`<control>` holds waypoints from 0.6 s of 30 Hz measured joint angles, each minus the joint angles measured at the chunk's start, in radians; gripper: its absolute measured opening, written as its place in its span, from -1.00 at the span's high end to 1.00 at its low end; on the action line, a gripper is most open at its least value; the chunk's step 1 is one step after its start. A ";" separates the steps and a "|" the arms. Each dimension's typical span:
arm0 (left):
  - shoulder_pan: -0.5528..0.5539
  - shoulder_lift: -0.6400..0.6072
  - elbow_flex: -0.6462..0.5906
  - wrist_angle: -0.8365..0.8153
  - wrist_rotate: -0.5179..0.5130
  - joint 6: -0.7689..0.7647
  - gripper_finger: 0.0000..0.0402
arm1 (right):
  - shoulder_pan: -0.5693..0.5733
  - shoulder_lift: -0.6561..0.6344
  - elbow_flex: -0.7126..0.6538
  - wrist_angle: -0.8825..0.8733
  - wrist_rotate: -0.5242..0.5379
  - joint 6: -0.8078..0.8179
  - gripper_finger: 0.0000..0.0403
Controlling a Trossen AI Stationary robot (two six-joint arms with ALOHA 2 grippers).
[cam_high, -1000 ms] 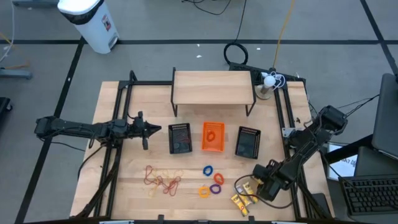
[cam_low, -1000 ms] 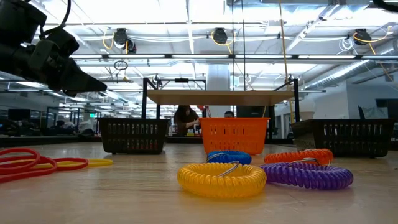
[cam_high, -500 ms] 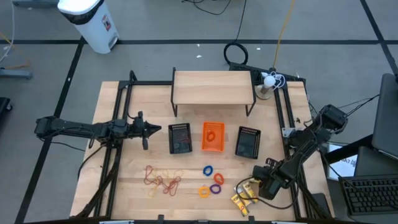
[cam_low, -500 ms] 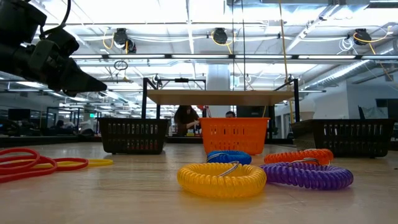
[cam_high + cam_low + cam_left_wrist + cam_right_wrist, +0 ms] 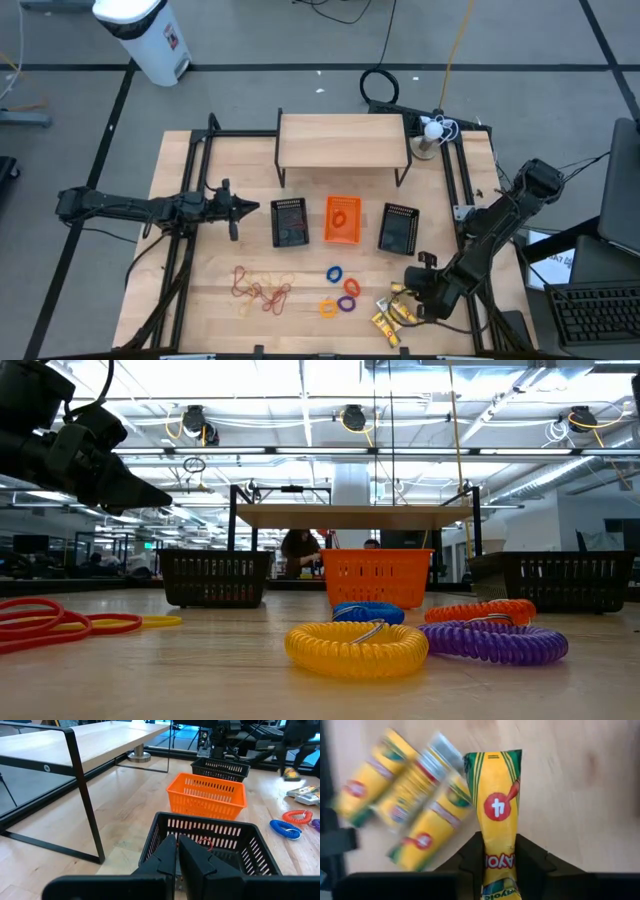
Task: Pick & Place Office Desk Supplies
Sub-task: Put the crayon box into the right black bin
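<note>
Early in the job, by the look of it — most supplies on the wood, few in trays.

Right gripper (image 5: 499,851) down at the near right of the table (image 5: 200,290), fingers pinched on one yellow crayon pack (image 5: 498,805), which stands out straight from between them. Grip looks made; whether the pack is clear of the wood cannot be told. Three more packs (image 5: 400,805) loose just beside it, blurred, lying aslant. Seen from above, the same yellow cluster (image 5: 388,316) right at the gripper.

Left gripper (image 5: 176,851) shut, holding nothing, poised just left of the left black tray (image 5: 210,845) and apparently waiting. Something small and red inside that tray — too small to name.

Already sorted, as far as can be judged: one orange ring in the orange tray (image 5: 343,219). Right black tray (image 5: 398,230) shows dark, contents not made out.

Left to do:
- rubber bands (image 5: 262,290), a red, orange and tan tangle at the near left of the table
- rings near the middle: blue ring (image 5: 335,273), red ring (image 5: 351,288), purple ring (image 5: 346,304), yellow ring (image 5: 327,308), all resting on the wood, close together
- the other crayon packs

Next step likely a lift and a carry of the held pack to one of the trays — which one cannot be said.
</note>
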 joint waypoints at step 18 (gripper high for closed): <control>0.000 0.000 0.000 0.032 0.000 0.004 0.90 | -0.054 -0.418 -0.308 0.781 0.168 -0.722 0.62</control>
